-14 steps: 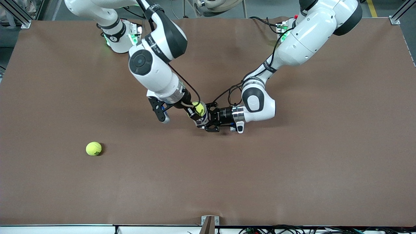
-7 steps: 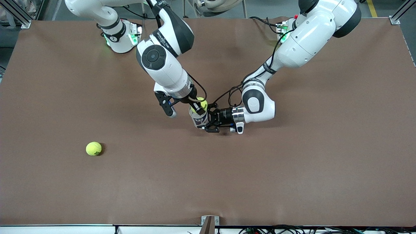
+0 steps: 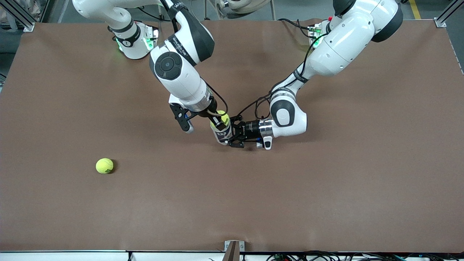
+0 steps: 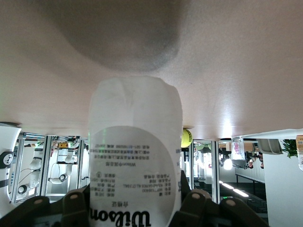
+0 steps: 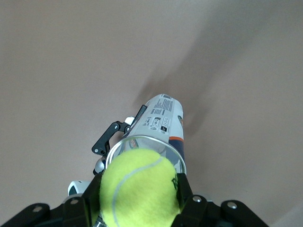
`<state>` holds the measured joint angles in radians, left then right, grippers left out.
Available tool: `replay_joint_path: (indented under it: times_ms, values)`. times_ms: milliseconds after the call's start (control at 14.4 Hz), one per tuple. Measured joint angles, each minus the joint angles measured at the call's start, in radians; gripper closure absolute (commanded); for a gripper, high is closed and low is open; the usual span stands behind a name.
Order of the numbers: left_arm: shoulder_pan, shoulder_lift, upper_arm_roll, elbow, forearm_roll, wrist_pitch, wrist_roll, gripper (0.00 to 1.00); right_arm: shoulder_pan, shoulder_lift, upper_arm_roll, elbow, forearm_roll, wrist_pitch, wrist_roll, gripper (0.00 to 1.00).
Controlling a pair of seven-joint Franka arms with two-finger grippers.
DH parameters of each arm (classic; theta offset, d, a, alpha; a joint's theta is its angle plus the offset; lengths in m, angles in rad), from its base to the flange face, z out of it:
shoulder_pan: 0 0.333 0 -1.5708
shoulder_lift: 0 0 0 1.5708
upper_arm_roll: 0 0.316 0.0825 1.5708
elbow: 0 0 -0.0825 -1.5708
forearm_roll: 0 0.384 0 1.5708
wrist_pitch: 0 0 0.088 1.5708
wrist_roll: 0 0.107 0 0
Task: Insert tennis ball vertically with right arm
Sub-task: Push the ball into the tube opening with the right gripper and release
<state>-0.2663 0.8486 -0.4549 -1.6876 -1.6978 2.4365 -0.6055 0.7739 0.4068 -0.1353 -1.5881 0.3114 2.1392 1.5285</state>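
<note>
I am the pair of arms at the brown table [image 3: 326, 188]. My right gripper [image 3: 219, 122] pinches a yellow tennis ball [image 5: 138, 189] between its fingers [image 5: 183, 194], directly above the open mouth of a clear Wilson ball can [image 5: 158, 130]. The can stands upright near the middle of the table, well away from every edge.

My left gripper [image 3: 236, 136] grasps the can from the side, low on its body, its fingers [image 4: 193, 208] pressed against the label.

Progress, as I judge it: the ball is picked up, carried over and lined up with the opening, and its underside seems to sit at the rim. Lowering it in and letting go are still to do.

A second tennis ball [image 3: 104, 165] lies loose on the table toward the right arm's end, nearer the front edge.

Hard to make out: whether the ball touches the rim or hovers just above it, and whether anything is already inside the can. In the front view my right gripper covers part of the can's top.
</note>
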Motion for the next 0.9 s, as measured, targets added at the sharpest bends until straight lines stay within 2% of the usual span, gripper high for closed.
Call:
replay_joint_path:
  times_ms: [69, 139, 208, 277, 901]
  values:
    - [0.000, 0.000, 0.000, 0.000, 0.000, 0.000, 0.000, 0.38, 0.000, 0.000, 0.000, 0.000, 0.000, 0.000, 0.000, 0.81]
    - [0.001, 0.000, 0.000, 0.000, 0.000, 0.000, 0.000, 0.38, 0.000, 0.000, 0.000, 0.000, 0.000, 0.000, 0.000, 0.65]
    - [0.001, 0.000, 0.000, 0.001, 0.000, -0.002, 0.000, 0.38, 0.000, 0.000, -0.001, 0.000, 0.000, 0.000, 0.000, 0.24]
    - [0.002, 0.000, 0.000, 0.001, 0.000, -0.004, 0.000, 0.38, 0.000, 0.000, -0.001, 0.000, 0.000, 0.000, 0.000, 0.00]
    - [0.001, 0.001, 0.000, 0.002, -0.013, -0.012, 0.004, 0.38, -0.013, -0.001, -0.009, 0.008, -0.046, 0.003, -0.014, 0.00]
